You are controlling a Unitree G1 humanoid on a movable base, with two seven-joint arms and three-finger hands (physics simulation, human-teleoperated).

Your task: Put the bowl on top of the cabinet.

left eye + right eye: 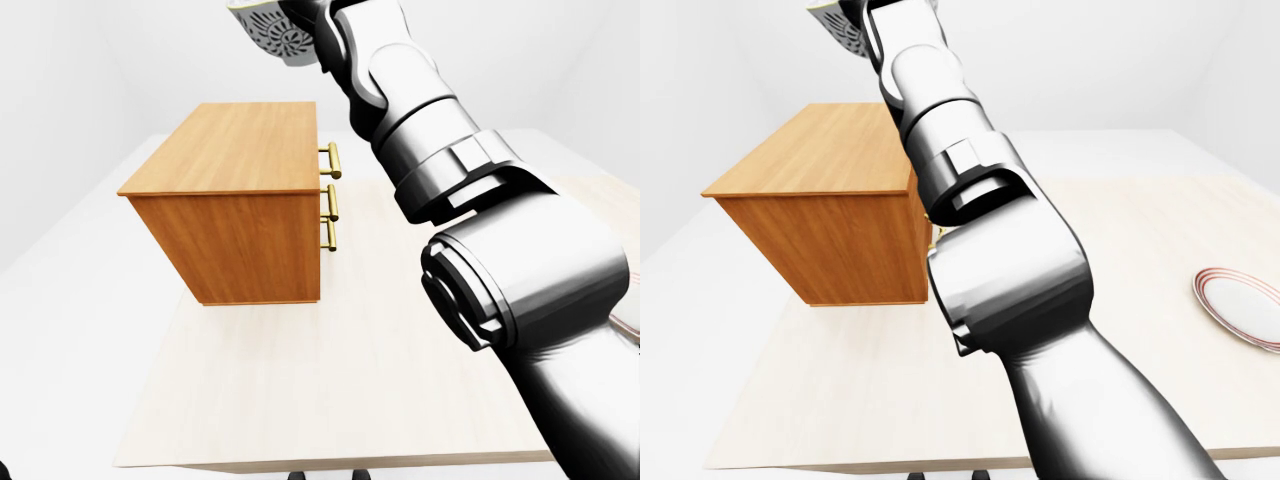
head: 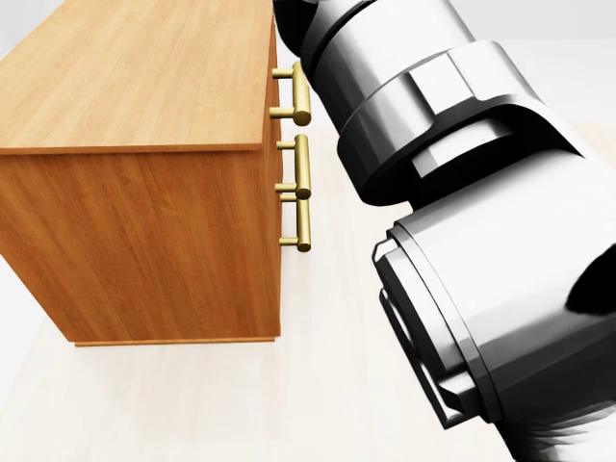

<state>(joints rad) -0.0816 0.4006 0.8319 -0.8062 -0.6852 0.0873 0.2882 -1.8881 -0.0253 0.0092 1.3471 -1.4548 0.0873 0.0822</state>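
Bowl (image 1: 268,28) sits at the left-eye view's top edge, above the cabinet (image 1: 240,150), by my raised right arm (image 1: 440,170); finger grip I cannot tell.

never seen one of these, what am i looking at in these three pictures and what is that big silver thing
All three are simulator views from cameras on a humanoid robot's head. The big silver shape is its own right arm, raised close to the lenses. At its end, by the top edge, a patterned white bowl sits against the robot hand, whose fingers are cut off. On the pale table stand a wooden cabinet with brass handles and, far right, a red-rimmed plate.
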